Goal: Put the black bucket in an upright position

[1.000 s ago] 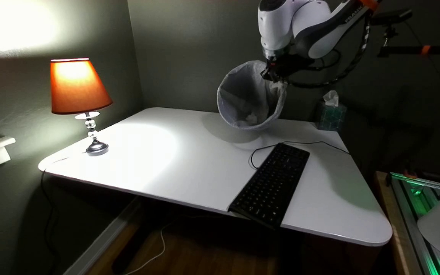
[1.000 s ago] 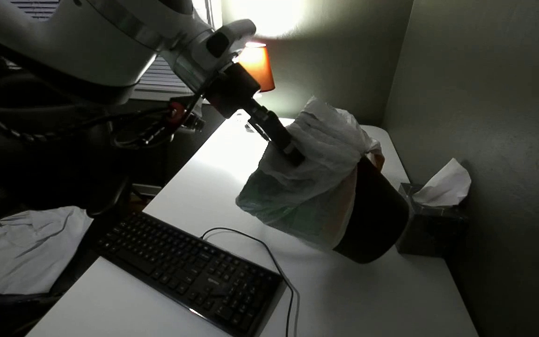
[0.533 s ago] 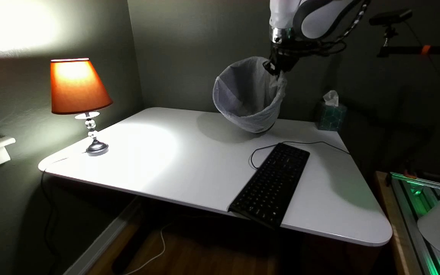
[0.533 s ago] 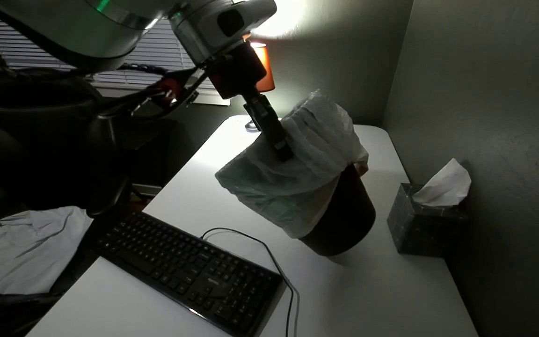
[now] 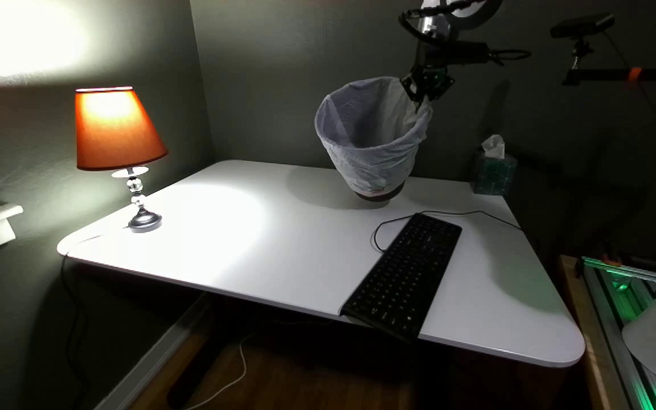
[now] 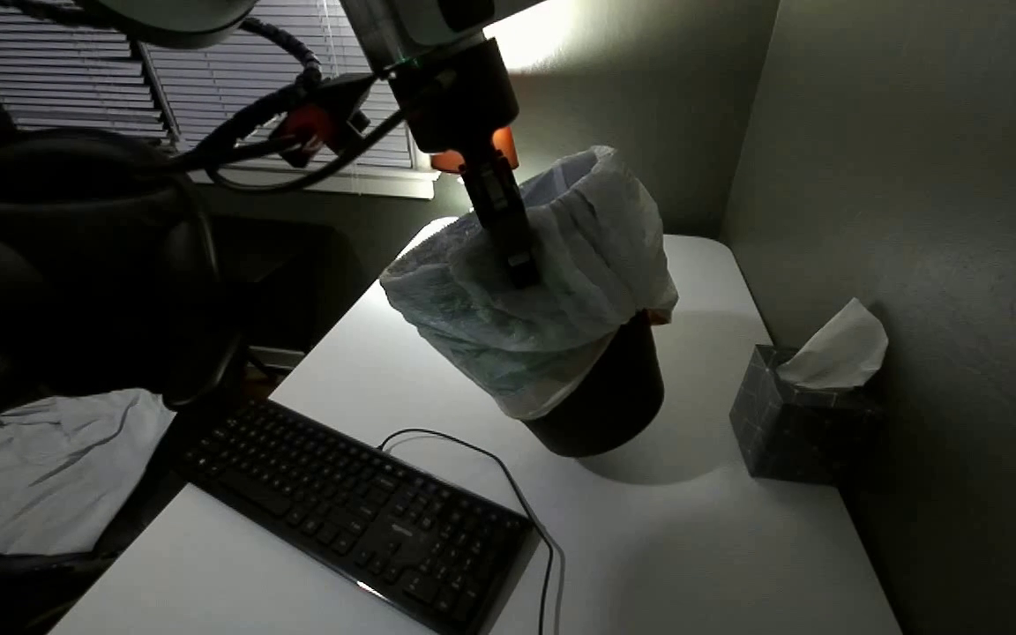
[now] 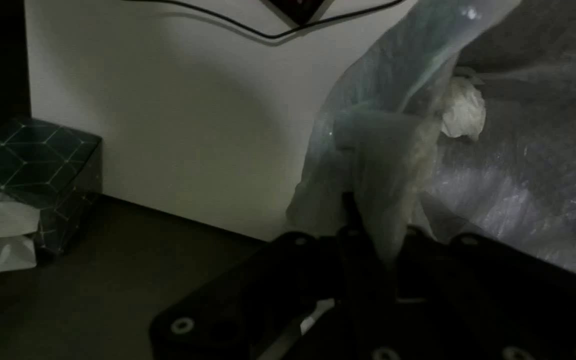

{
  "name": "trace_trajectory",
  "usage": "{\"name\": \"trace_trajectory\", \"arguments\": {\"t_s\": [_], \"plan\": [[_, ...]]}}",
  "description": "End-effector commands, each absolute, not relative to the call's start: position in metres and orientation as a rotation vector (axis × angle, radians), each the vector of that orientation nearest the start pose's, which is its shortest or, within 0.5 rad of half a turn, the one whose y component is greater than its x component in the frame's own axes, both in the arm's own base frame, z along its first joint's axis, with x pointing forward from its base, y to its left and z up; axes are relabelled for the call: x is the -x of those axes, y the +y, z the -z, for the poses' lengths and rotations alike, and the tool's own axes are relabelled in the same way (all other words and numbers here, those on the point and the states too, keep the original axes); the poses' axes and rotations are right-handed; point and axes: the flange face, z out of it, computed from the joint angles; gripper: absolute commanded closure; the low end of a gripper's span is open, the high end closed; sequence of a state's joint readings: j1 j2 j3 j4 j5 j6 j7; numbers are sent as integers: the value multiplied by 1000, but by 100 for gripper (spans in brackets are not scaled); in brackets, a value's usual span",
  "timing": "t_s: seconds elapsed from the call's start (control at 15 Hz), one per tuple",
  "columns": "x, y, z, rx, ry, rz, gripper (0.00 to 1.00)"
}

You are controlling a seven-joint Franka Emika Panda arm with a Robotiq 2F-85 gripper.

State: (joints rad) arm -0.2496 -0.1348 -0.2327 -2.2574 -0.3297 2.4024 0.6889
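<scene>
Black bucket (image 6: 607, 392) is held tilted over the desk (image 5: 294, 250), rim (image 5: 362, 147) pinched in the gripper (image 6: 523, 269). Low weight, stiff body expected under soft, slippery bag (image 6: 601, 273); rim best gripped through both layers.

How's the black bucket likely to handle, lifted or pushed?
The black bucket is probably light: the wrist view shows just a crumpled scrap inside. Its thin, wrinkled liner may bunch or slip. It tapers downward, so a high push could tip it.
</scene>
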Motion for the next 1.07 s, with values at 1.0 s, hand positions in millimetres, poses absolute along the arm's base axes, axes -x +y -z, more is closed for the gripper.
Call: {"name": "trace_trajectory", "arguments": {"t_s": [1.0], "plan": [[-446, -317, -442, 2587, 1498, 266, 99]]}}
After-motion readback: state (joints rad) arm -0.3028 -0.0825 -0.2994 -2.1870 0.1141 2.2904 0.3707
